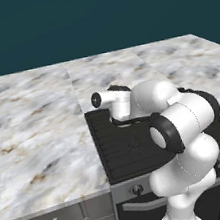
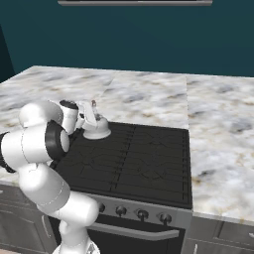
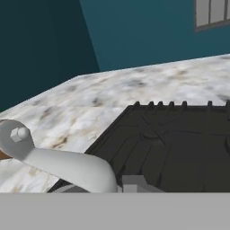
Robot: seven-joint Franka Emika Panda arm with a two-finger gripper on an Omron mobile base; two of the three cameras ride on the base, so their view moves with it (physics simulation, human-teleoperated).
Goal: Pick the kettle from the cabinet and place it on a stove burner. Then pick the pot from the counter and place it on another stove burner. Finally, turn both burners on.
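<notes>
One small kettle set on the stove's far corner

One small rounded silvery-white kettle (image 2: 96, 130) sits on the black grid grate of the back burner (image 2: 106, 136) at the corner of the cooktop nearest the arm, close to the edge where the grate meets the white-grey marble worktop (image 2: 149, 94). From the right base view, its broad, flat pale handle rises to a small brown piece at the top, and the white hand of the arm is pressed in right beside that handle. The claw (image 2: 89, 113) is clenched tight; its fingertips are tucked against the handle, but I cannot make out whether they actually pinch it or merely rest against it.

From the left base view the arm's bulky white links cover the kettle, and the wrist (image 1: 111, 99) reaches over the back edge of the black cooktop (image 1: 124, 150). The hand view looks low across the grates: a pale curved handle bracket with a hex bolt (image 3: 20, 134) sweeps across the lower left, with a sliver of brown at the frame's edge, and the marble slab runs beyond to a teal wall (image 3: 134, 31).

Along the grey stove front sits a row of dark round knobs (image 2: 142, 214) above a silver oven bar (image 2: 134, 232). The other burners carry nothing but their grates.
</notes>
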